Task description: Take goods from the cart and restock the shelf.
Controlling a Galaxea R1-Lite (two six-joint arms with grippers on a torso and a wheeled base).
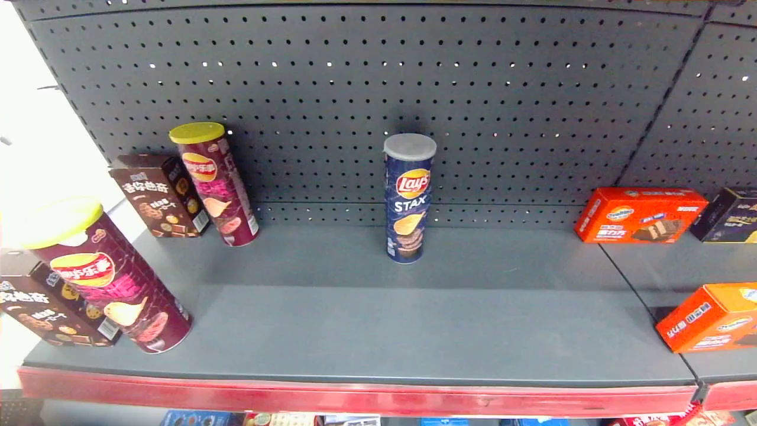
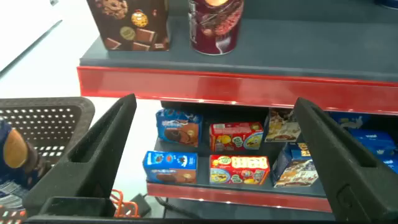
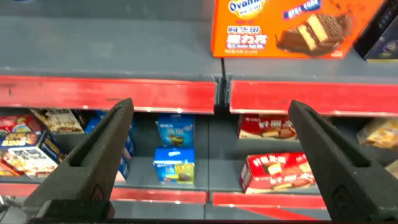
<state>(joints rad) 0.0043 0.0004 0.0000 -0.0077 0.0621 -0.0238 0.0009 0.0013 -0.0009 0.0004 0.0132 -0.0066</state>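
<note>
**Both grippers empty below the chip shelf**

Head view: a grey shelf with a red front edge stood before a pegboard back panel. A blue chip can with a grey lid stood upright near the middle, towards the far side and apart from everything else. At the far left, a maroon chip can with a yellow lid stood just beside a brown cookie box. A second maroon can and a second brown box sat side by side at the near left. On the right were an orange wafer box far back, a dark box beside it, and a near orange box.

Left wrist view: the left gripper hung below the shelf's red edge, its jaws spread wide with nothing between them. The dark mesh cart basket lay to its left and held a blue item too cut off to identify. Blue cartons and red-yellow cartons lined the lower shelf.

Right wrist view: the right gripper was likewise released and empty, facing the lower shelf's blue packs and a red carton.
</note>
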